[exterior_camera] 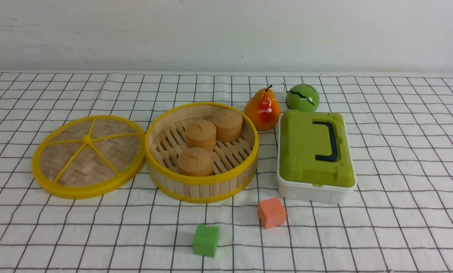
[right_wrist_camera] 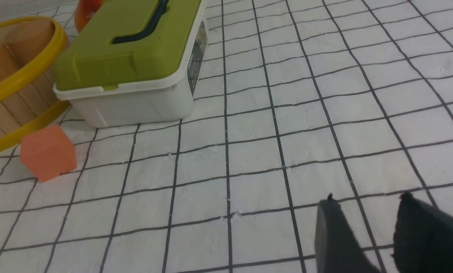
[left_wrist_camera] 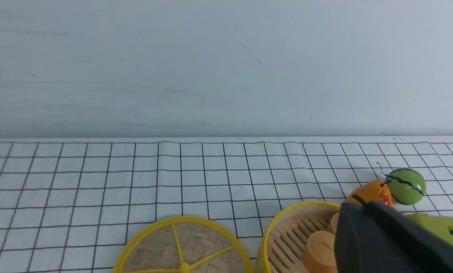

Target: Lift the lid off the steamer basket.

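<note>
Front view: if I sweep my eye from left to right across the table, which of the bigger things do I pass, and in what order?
lid → steamer basket → pear → white box with green top

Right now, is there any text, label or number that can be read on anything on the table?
Dark label on the side of the box: pale print, too blurred to read.
No writing shows on the lid, basket, orange cube, green cube, pear or melon.
</note>
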